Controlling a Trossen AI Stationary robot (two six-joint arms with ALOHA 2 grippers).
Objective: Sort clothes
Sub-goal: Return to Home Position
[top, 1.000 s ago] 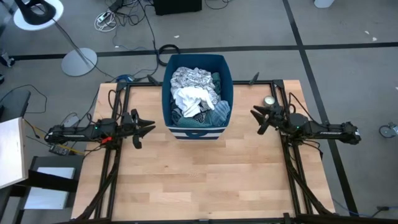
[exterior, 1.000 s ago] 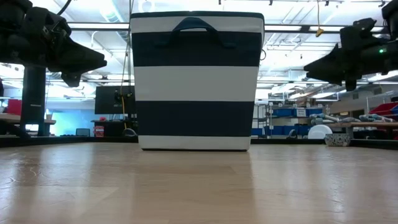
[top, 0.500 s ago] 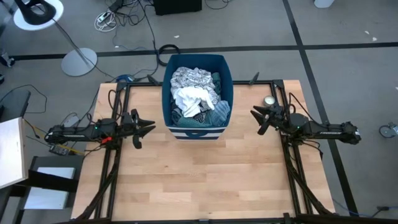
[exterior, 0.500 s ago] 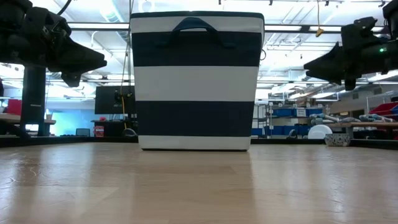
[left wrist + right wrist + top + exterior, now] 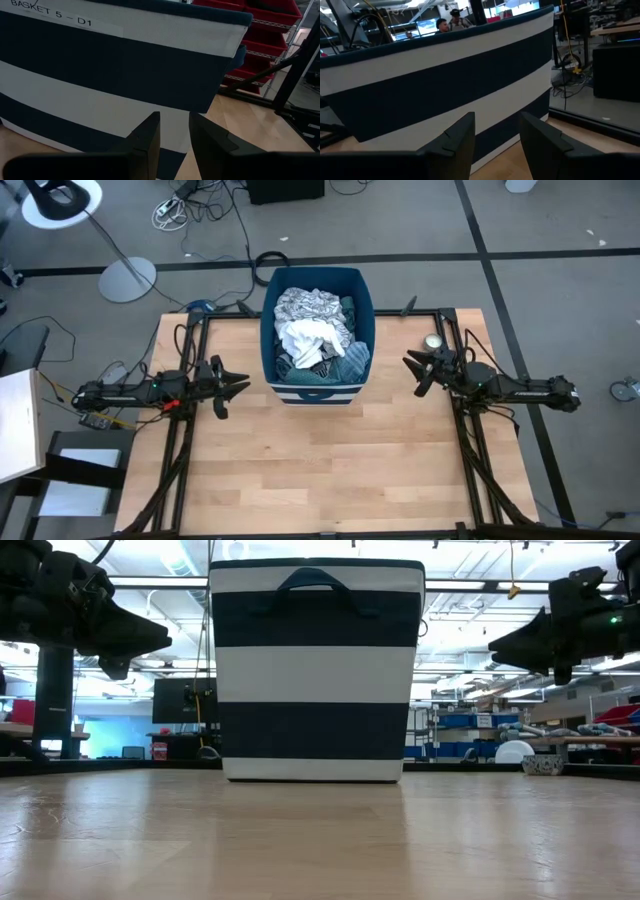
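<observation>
The clothes lie heaped inside a dark blue and white striped bin (image 5: 318, 385) at the table's far middle: a black-printed white piece (image 5: 305, 303) at the far end, a white piece (image 5: 308, 340) in the middle, teal striped cloth (image 5: 352, 360) at the right. My left gripper (image 5: 243, 384) hovers open and empty left of the bin, pointing at its side wall (image 5: 100, 75). My right gripper (image 5: 408, 366) hovers open and empty right of the bin, pointing at its other wall (image 5: 445, 80). Both grippers also show in the low view, the left (image 5: 160, 637) and the right (image 5: 495, 645), well above the table top.
A small round object (image 5: 433, 342) sits on the table near the far right, close to my right arm. Bare wooden table top (image 5: 320, 460) stretches in front of the bin. People (image 5: 447, 21) stand in the room beyond the bin.
</observation>
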